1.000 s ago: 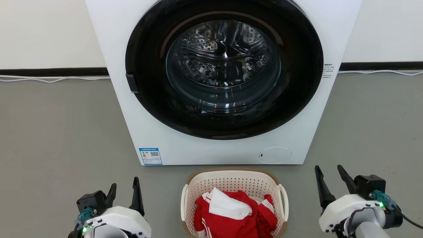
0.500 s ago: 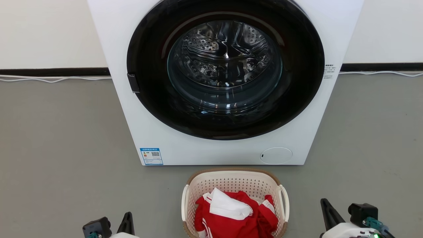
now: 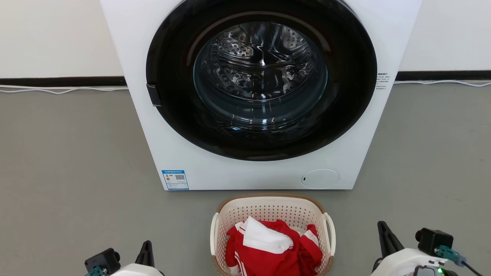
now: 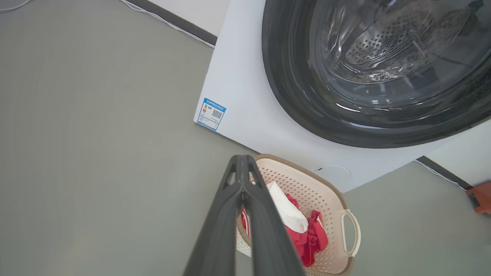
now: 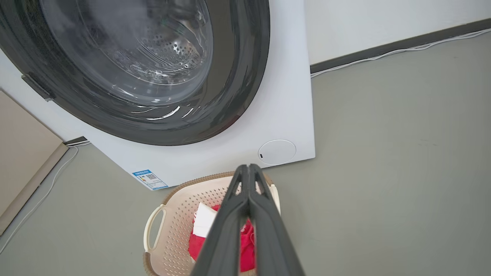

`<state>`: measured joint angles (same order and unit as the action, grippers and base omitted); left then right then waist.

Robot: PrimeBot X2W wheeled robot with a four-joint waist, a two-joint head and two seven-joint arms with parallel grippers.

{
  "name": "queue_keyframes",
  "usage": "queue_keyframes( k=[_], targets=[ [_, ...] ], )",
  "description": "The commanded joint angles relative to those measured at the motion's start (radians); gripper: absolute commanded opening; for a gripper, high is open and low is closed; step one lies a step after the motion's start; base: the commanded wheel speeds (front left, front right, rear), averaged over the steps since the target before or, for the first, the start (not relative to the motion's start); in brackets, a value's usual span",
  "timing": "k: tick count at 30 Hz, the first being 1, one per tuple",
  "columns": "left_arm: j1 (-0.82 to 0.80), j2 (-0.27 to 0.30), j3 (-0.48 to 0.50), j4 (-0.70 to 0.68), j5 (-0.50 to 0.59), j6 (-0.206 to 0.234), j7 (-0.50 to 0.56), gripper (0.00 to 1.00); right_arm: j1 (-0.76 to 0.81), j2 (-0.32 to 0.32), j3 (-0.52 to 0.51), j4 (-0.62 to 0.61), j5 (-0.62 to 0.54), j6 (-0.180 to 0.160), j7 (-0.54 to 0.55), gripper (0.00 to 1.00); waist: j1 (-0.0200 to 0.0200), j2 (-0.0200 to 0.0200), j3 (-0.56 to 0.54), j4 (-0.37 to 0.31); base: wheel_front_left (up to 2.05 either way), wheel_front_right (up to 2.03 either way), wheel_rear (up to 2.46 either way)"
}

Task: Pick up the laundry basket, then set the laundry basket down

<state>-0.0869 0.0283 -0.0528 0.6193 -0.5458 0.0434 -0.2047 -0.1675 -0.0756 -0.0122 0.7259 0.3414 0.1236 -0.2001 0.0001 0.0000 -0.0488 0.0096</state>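
Cream perforated plastic laundry basket [image 3: 268, 211], brown-rimmed, sits on grey floor [image 3: 76, 172] before the white washer [image 3: 184, 153]. The left pincer [image 4: 241, 159] and right pincer [image 5: 249, 168] flank it, both pinched shut, empty. Right wrist view adds a beige panel [image 5: 23, 153] beside the washer; open floor either side.

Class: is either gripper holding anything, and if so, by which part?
Nothing is held. The left gripper and right gripper are both shut with nothing between the fingers; the laundry basket sits untouched on the floor.

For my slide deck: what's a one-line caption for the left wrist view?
Closed left gripper points toward the laundry basket of red and white clothes, in front of the washer.
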Motion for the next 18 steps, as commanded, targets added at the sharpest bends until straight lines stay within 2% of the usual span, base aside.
queue_keyframes(
  k=[1, 18],
  targets=[
    [-0.036, 0.005, 0.012, -0.034, -0.024, -0.011, 0.004, 0.00, -0.030, -0.006, -0.005, -0.036, 0.031, 0.001, 0.008, 0.00, -0.0001, 0.0000, 0.001, 0.000, 0.00, 0.00, 0.00],
    [-0.034, 0.007, 0.035, -0.085, -0.180, -0.035, 0.051, 0.00, -0.016, -0.001, -0.019, -0.103, 0.217, 0.002, 0.053, 0.00, -0.0001, 0.0000, 0.008, -0.002, 0.00, 0.00, 0.00]
  ],
)
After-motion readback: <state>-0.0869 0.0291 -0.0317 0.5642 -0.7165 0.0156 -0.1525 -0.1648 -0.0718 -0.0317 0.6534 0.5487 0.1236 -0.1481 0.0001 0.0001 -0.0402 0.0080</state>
